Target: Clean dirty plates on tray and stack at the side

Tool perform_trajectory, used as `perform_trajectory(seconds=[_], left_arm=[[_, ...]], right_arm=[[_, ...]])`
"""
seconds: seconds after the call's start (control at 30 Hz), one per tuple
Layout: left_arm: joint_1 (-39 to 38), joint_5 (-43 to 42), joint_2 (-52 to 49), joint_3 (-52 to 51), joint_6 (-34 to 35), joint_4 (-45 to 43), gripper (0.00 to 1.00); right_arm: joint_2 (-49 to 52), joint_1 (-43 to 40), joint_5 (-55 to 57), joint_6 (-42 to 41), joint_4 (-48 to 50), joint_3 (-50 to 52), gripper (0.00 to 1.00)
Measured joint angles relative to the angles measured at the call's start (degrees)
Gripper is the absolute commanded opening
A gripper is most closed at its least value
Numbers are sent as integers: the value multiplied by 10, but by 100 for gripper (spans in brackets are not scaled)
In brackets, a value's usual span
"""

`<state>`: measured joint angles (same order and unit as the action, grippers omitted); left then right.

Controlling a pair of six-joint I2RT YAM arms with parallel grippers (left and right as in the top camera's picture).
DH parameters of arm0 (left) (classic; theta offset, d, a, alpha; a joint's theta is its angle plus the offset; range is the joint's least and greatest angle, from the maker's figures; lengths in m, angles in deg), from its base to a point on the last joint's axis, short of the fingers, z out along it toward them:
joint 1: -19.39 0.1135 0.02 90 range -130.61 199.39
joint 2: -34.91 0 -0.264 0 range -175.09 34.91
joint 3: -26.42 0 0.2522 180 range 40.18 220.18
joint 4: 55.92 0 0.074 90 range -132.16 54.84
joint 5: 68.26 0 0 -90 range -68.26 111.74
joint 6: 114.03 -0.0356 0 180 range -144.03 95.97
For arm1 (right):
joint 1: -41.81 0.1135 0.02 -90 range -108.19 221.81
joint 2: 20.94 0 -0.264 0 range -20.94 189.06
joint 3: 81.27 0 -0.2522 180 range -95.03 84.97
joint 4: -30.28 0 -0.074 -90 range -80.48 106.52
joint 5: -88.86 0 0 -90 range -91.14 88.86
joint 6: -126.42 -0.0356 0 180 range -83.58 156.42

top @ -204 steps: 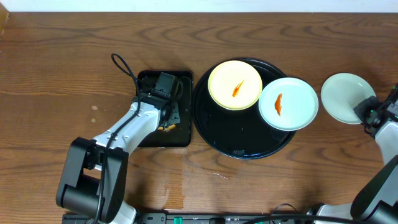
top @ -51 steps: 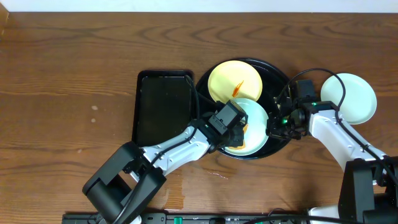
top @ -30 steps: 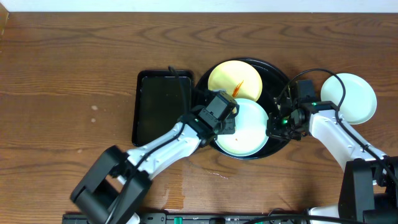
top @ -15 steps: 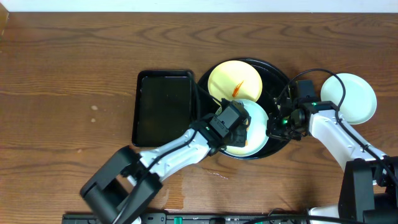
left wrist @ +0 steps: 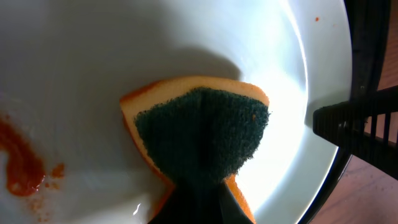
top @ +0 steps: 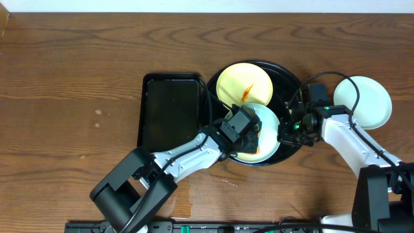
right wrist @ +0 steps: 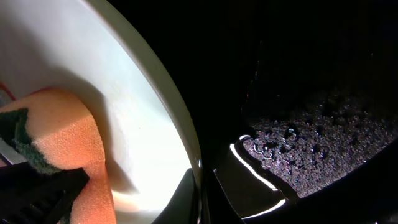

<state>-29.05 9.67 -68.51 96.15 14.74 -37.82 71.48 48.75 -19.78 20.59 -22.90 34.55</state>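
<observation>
Dark brown wood-grain table (top: 65,77), pale strip (top: 207,5) along far edge (wall, perhaps), soft even light

Rectangular black tray (top: 169,110) lay flat on wooden table (top: 71,71); glossy, raised rim, long side running front to back. Sponge (left wrist: 199,134) was pinched at its middle: dark green scouring face upward, orange foam showing along edges. Right wrist view showed orange foam side, with green layer at left. Table was dark brown with strong grain. Pale specks (top: 98,114) marked left part, faint shiny smears (top: 226,182) near front edge. White strip (top: 207,5) ran along far edge.
</observation>
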Motion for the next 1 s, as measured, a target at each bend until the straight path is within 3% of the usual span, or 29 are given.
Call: perform_trajectory(seconds=[0.2, 0.6, 1.0], left_arm=[[-2, 20, 0, 0, -1, 2, 7], [5, 183, 0, 2, -30, 18, 8], [63, 201, 0, 2, -45, 18, 7]], right_arm=[[0, 0, 0, 0, 0, 0, 1], [0, 0, -5, -1, 0, 0, 1], [0, 0, -28, -1, 1, 0, 1]])
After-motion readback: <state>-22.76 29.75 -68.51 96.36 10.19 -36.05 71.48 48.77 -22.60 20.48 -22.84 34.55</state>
